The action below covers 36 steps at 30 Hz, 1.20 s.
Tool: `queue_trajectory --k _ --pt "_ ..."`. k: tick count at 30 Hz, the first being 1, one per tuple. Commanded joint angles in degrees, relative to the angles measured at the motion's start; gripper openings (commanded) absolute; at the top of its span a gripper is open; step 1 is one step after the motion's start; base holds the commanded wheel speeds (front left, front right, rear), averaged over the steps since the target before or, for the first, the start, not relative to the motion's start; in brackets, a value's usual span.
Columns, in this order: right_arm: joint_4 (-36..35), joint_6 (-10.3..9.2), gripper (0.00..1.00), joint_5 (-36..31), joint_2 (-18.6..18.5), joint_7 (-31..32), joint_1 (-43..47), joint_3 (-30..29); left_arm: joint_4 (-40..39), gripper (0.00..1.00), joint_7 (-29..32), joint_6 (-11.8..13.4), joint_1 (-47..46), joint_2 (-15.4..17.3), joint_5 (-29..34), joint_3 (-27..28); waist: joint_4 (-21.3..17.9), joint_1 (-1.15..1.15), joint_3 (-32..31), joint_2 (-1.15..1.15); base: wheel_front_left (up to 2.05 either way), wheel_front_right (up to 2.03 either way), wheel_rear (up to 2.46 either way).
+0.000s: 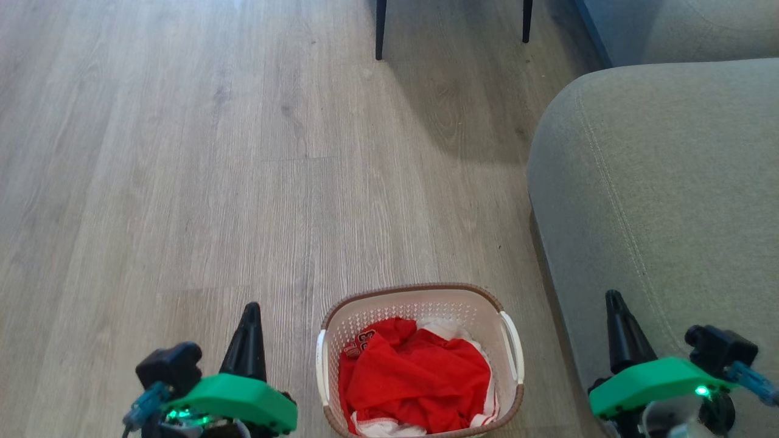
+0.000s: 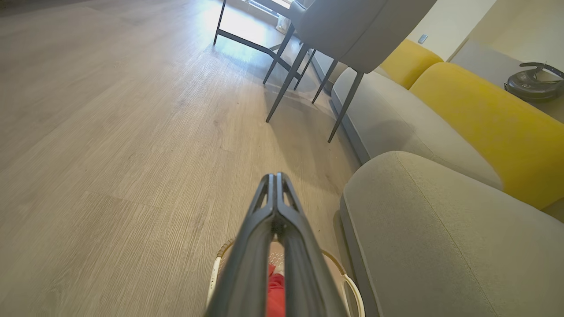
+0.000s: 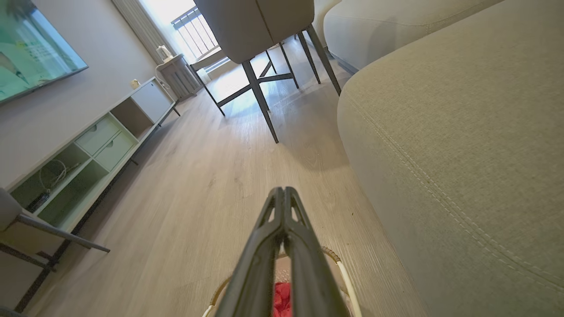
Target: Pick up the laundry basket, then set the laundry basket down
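Note:
The laundry basket stands on the wood floor at the bottom middle of the head view, cream-white with a brown rim and two white side handles, holding red and white clothes. My left gripper is shut and empty, above the floor to the basket's left, not touching it. My right gripper is shut and empty to the basket's right, over the grey sofa's edge. In the left wrist view the shut gripper points over the basket. In the right wrist view the shut gripper rises above the basket.
A grey sofa runs close along the basket's right side, with yellow cushions behind. Dark chair legs stand ahead on the floor. A low TV cabinet lines the far left wall. Open wood floor spreads left and ahead.

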Motion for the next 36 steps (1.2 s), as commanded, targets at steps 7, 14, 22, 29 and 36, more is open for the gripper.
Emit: queue_trajectory --k 7,14,22,29,36 --pt "-1.2 0.12 0.0 6.0 -1.1 1.4 -3.3 -0.8 -0.5 0.0 1.2 -1.5 -3.5 0.8 -6.0 2.4 0.0 0.0 0.1 0.0 0.0 0.0 0.0" --pt "-0.6 0.14 0.0 10.4 -1.2 2.4 -3.8 -1.3 0.1 0.0 2.2 -2.5 -4.1 0.9 -10.5 3.7 -0.1 0.0 0.1 0.0 0.0 0.0 0.0" --pt "-0.1 0.17 0.0 14.9 -1.3 3.5 -4.3 -1.8 0.9 0.0 3.3 -3.5 -4.7 1.0 -15.1 5.0 -0.1 0.0 0.2 0.0 0.0 0.0 0.0" --pt "0.5 0.19 0.0 19.9 -1.4 4.7 -4.9 -2.5 1.7 0.0 4.5 -4.7 -5.4 1.1 -20.2 6.5 -0.2 0.0 0.2 0.0 0.0 0.0 0.0" --pt "1.0 0.21 0.0 24.2 -1.5 5.8 -5.4 -3.1 2.5 0.0 5.6 -5.7 -6.0 1.2 -24.7 7.9 -0.2 0.0 0.3 0.0 0.0 0.0 0.0"
